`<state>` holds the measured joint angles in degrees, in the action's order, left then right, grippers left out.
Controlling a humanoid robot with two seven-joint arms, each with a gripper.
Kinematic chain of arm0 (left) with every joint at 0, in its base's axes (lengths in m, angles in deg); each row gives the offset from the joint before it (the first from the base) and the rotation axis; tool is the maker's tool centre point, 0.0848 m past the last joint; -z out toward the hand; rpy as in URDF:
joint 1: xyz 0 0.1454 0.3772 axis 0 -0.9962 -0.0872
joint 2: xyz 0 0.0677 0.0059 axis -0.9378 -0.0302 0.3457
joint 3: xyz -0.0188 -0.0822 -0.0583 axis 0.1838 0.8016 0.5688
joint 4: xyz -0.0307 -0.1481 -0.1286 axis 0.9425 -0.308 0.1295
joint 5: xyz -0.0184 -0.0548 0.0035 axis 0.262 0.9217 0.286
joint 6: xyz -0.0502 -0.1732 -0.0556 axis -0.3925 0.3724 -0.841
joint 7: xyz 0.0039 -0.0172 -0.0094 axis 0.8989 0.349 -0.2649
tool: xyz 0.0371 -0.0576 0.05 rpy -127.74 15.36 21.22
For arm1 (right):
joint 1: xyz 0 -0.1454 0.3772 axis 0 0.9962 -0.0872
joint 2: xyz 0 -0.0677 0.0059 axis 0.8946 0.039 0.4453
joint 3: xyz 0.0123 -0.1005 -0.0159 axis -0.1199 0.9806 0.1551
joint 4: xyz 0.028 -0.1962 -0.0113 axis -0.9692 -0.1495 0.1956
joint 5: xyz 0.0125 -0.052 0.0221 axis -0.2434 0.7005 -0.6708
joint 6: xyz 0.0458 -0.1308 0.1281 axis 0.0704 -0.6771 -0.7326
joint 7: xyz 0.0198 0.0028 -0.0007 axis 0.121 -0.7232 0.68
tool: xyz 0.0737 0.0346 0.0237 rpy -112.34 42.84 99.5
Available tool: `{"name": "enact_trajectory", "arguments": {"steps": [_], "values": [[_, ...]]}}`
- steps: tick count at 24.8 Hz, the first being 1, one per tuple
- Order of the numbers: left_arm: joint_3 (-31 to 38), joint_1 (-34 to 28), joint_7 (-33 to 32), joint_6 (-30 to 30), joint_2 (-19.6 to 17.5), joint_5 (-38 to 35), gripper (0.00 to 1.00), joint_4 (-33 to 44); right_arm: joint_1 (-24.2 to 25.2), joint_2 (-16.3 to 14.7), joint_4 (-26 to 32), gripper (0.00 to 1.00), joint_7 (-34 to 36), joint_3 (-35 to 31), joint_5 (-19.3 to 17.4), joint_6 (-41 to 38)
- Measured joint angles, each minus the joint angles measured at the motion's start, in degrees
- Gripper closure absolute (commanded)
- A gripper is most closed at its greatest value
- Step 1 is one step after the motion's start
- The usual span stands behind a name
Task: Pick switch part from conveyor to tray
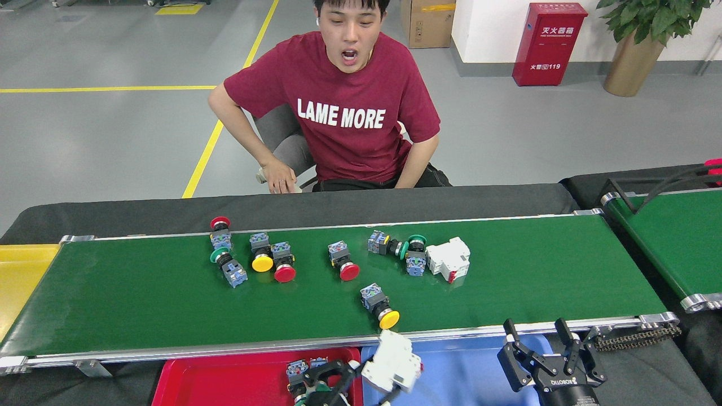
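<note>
Pincer work first: the left pincer [361, 376], low at the frame's bottom edge, grips a white breaker [393, 362] over the seam between the red tray [225, 380] and the blue tray [468, 366], just below the conveyor [141, 304], while the right pincer [546, 352] hangs released over the blue tray's right end. The step in hand looks like placing: next, lower the breaker into a tray and let go. Push-button switches, one yellow-capped [381, 305] nearest the trays, lie on the conveyor awaiting pickup.

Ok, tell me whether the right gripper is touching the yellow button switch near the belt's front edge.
Apart. The head view shows the right gripper open over the blue tray, with bare green conveyor and the rail between it and the yellow button switch.
</note>
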<state>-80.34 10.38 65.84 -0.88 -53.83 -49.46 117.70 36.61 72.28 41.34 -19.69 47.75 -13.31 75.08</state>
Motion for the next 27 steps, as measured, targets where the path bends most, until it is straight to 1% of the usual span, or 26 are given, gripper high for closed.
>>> {"name": "enact_trajectory", "arguments": {"steps": [1, 3, 6, 8, 10, 12, 14, 16, 18, 20, 22, 25, 27], "values": [[-1.3, -0.1, -0.2, 1.9, 0.0, -0.1, 0.02, 0.0, 0.0, 0.0, 0.0, 0.02, 0.1, -0.1, 0.0, 0.0], [-3.1, -0.1, -0.4, 5.5, 0.0, -0.2, 0.00, 0.0, 0.0, 0.0, 0.1, 0.02, 0.1, -0.3, 0.0, 0.1], [-3.3, -0.1, -0.6, 8.2, 0.0, -0.1, 0.00, 0.0, 0.0, 0.0, 0.1, 0.02, 0.2, -0.3, 0.0, 0.1], [-3.0, -0.3, -0.6, 9.2, 0.0, -0.1, 0.00, 0.1, 0.0, 0.0, 0.1, 0.02, 0.2, -0.3, 0.0, 0.1], [-1.1, -0.8, -0.8, 11.3, 0.0, -0.1, 0.00, 0.6, 0.0, 0.0, 0.1, 0.02, 0.2, -0.4, 0.0, 0.1], [4.7, -1.1, -0.7, 15.7, 0.0, 0.2, 0.00, 1.2, 0.0, 0.0, 0.1, 0.02, 0.2, -0.4, 0.0, 0.2], [14.3, -1.1, -0.1, 19.8, -0.1, 1.4, 0.00, 1.2, 0.0, 0.0, 0.1, 0.02, 0.4, -0.4, 0.0, 0.4], [25.8, -0.6, 0.2, 21.1, -0.9, 4.6, 0.00, 0.9, -0.2, 0.0, 0.1, 0.02, 0.3, -0.4, 0.1, 0.4], [34.1, 0.2, 0.3, 19.5, -2.9, 8.4, 0.00, -0.3, -1.2, -0.1, 0.0, 0.02, -0.9, 0.1, 0.5, 0.5], [37.8, 2.0, 0.5, 16.5, -5.1, 10.6, 0.00, -3.4, -4.4, 0.0, -0.3, 0.02, -2.9, 2.8, 0.9, 0.6], [38.5, 4.9, 0.3, 15.3, -6.7, 11.1, 0.00, -7.4, -7.3, 0.7, -1.6, 0.03, -4.1, 6.2, 2.1, 0.8], [38.6, 10.0, 0.1, 14.3, -8.3, 11.1, 0.00, -12.4, -12.7, 3.2, -6.6, 0.02, -5.8, 12.3, 5.0, 3.2], [38.7, 13.9, 0.1, 14.3, -9.6, 11.2, 0.00, -17.3, -17.2, 4.1, -11.1, 0.02, -6.0, 16.8, 5.6, 5.1]]}}
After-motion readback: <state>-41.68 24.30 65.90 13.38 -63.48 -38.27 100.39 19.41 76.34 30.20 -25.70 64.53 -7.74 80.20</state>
